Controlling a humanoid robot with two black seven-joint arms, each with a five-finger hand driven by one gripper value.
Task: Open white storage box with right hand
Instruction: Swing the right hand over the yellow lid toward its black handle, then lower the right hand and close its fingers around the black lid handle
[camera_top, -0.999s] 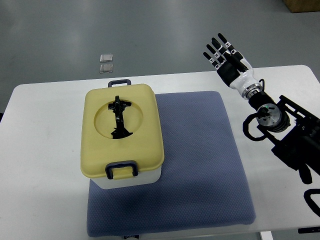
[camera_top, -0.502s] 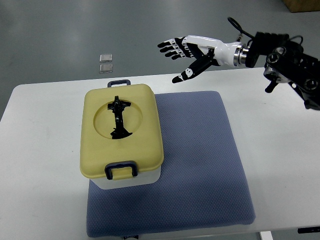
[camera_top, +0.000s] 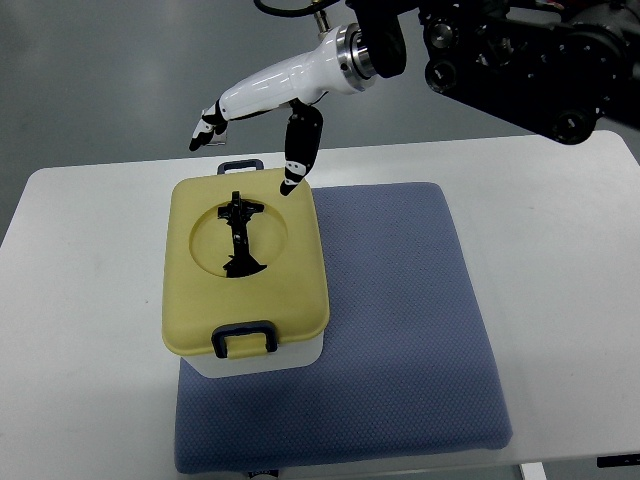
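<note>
Over the far edge: right robot hand (camera_top: 262, 110), fingers spread, holding nothing.
Storage box (camera_top: 245, 271): lid on, on the blue mat (camera_top: 400, 330).

white table (camera_top: 90, 300) on a grey floor (camera_top: 100, 70) — blue mat (camera_top: 400, 330) on top.

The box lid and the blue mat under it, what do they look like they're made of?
The lid looks like smooth moulded plastic, pale yellow with a dull sheen and rounded corners. The mat seems a soft fabric or foam pad: its blue-grey surface shows a fine dotted weave and no shine.
</note>
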